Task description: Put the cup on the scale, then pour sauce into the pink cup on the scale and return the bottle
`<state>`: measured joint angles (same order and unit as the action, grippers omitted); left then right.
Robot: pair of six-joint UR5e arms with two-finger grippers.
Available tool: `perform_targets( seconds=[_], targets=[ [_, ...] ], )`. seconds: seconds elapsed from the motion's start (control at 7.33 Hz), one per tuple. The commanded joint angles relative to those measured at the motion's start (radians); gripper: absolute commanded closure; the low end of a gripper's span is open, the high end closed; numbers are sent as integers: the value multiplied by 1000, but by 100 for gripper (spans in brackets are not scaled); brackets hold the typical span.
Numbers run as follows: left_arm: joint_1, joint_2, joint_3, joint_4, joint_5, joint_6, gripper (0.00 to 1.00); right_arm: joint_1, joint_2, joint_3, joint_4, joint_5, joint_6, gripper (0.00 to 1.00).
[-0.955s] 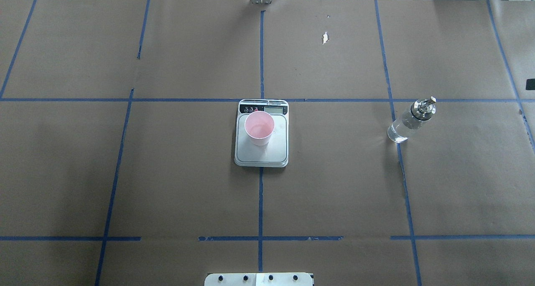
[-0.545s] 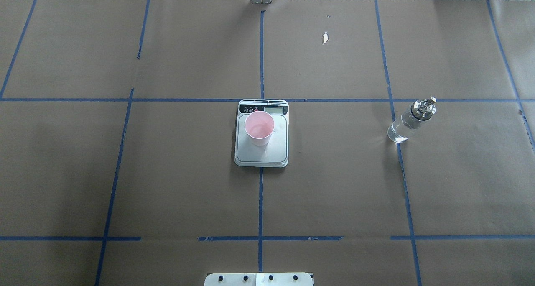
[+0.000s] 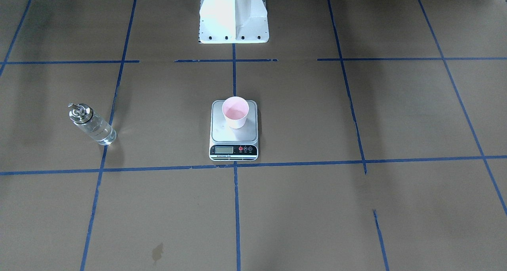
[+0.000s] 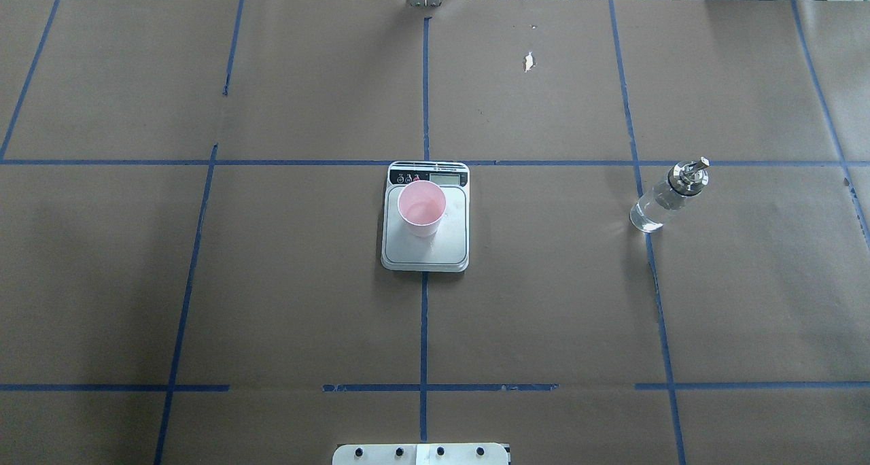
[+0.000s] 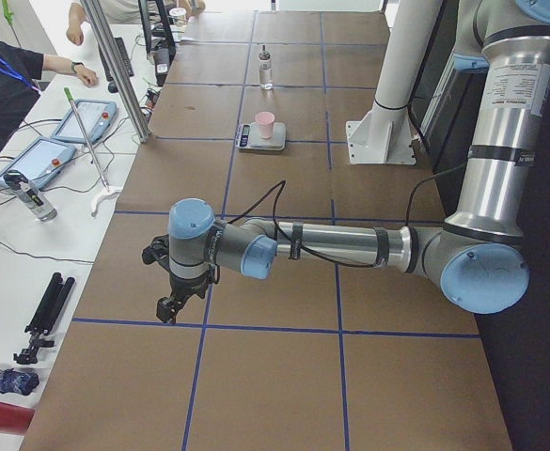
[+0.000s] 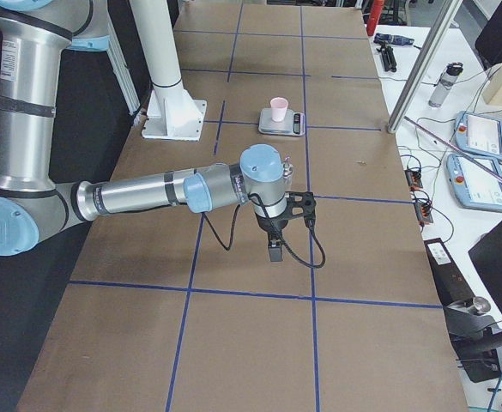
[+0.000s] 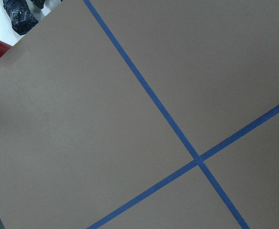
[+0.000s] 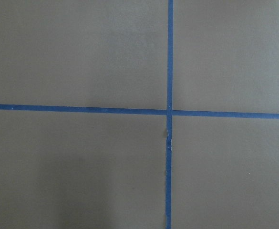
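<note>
The pink cup [image 4: 421, 209] stands upright on the silver-grey scale [image 4: 425, 255] at the table's centre; both also show in the front view, the cup [image 3: 235, 112] toward the far side of the scale's platform [image 3: 222, 133]. The clear bottle [image 4: 663, 200] with its silver pourer cap stands alone on the brown paper, far to the scale's right, and shows at the left of the front view [image 3: 93, 126]. No stream of sauce shows. My left gripper [image 5: 168, 308] and right gripper [image 6: 275, 253] hang over bare paper at the table's ends, far from everything. I cannot tell if either is open or shut.
The robot's white base plate [image 4: 421, 453] sits at the near table edge. Blue tape lines cross the brown paper. Side tables with tablets, cables and a metal pole [image 5: 115, 70] flank the far edge, and a seated person [image 5: 2, 80] is there.
</note>
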<state>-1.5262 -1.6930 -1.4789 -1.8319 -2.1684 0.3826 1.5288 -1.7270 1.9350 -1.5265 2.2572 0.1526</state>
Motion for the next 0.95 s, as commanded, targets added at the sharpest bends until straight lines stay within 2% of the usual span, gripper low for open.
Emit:
perform_targets(
  seconds=[0.0,0.14,0.41,0.68,0.82],
  targets=[
    [-15,10,75,3,-141,9,0,30,-3,-8,-90,-11,-157,0],
    [-17,19,130,5,-175,15,0,28,3,-48,-75,-14,-163,0],
    [-14,26,178,66,-171,42,0,27,3,-96,-35,-28,-156,0],
    [-15,23,132,191,-171,42,0,27,9,-123,-34,-21,-153,0],
    [-17,23,109,209,-171,41,0,27,9,-134,-37,-15,-151,0]
  ],
)
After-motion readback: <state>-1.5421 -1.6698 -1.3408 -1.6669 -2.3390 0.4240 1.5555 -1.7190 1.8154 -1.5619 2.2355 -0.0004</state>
